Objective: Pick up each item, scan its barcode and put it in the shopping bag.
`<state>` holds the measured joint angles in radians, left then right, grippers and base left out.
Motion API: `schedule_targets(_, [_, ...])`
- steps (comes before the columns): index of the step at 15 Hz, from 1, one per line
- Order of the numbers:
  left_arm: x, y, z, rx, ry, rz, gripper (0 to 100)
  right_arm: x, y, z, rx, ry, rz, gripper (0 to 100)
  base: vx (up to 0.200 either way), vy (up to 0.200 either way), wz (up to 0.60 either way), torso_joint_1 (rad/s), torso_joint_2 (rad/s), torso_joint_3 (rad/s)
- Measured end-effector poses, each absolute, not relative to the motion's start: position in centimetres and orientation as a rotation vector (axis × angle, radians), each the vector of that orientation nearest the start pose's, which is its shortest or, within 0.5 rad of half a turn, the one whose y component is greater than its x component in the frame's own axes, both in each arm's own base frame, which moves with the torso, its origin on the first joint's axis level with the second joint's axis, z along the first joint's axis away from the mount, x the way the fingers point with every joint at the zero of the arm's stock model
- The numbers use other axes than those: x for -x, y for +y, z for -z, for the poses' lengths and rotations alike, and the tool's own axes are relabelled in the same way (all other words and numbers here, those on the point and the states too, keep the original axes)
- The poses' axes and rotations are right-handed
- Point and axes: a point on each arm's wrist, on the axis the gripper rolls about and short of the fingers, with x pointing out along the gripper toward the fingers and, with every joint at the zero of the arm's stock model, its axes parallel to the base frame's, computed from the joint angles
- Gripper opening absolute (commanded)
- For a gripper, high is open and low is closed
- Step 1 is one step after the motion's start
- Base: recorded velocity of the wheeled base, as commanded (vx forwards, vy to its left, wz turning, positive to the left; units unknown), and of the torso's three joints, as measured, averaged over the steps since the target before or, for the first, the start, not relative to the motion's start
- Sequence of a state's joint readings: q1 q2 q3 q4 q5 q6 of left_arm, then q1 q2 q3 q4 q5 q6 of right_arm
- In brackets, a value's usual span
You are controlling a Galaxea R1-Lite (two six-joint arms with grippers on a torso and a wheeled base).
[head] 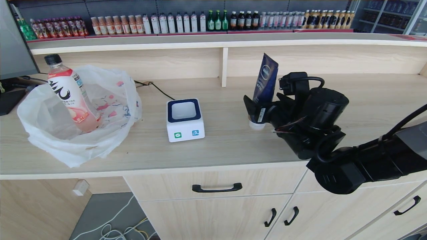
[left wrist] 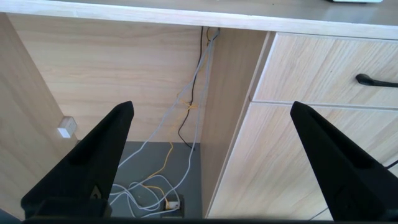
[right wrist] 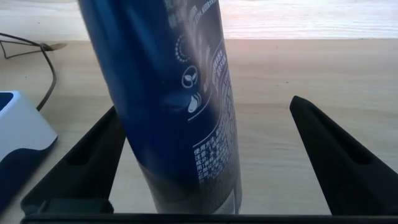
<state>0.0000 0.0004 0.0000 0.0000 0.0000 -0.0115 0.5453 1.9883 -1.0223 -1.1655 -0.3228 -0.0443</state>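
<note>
- Right gripper (head: 263,100) is sitting closest to the head camera, out over the counter (head: 227,150). Its fingers are standing on either side of the lower end of the blue tube (head: 266,76).
- That tube is standing upright on its white cap, on the counter to the right of the scanner (head: 185,120) and well apart from the shopping bag (head: 66,153).
- Right wrist view is making the grip a lot clearer. The jaws are spread wide, and the tube is sitting right up against one finger while bare counter is showing between it and the other finger. So the gripper is bracketing the tube, not squeezing it. Can't tell if the near finger is actually touching.
- Same wrist view is also catching a corner of the scanner and a dark cable (right wrist: 37,46) lying on the counter beyond it.
- Head view is giving the wider layout. The white plastic bag is sitting open at the left end of the counter, with a pink drink bottle (head: 71,96) leaning inside it and its black cap poking up above the rim.
- Left gripper (left wrist: 211,106) is hanging just above counter height in its own wrist view, with its fingers wide apart and nothing between them. It's facing the cabinet side, a drawer handle (left wrist: 376,79) and loose cables (left wrist: 149,186) on the floor.
</note>
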Motion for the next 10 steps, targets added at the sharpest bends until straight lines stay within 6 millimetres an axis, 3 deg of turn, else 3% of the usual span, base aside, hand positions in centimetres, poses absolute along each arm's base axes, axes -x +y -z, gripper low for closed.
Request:
schedule_targets(7, [2.28,0.00,-7.55,0.012,0.000,0.000,100,-33.57,19.45,-18.67,-0.034,-0.173,-0.218,100,0.000,0.000,0.00,0.000,0.00,0.000])
schedule_targets(8, [2.28,0.00,-7.55,0.012,0.000,0.000,100,-33.62,19.44,-18.58,-0.033,-0.171,-0.217,0,0.000,0.000,0.00,0.000,0.00,0.000])
schedule_targets(10, [2.28,0.00,-7.55,0.012,0.000,0.000,100,-33.64,19.49,-18.51,-0.032,-0.169,-0.218,0,0.000,0.000,0.00,0.000,0.00,0.000])
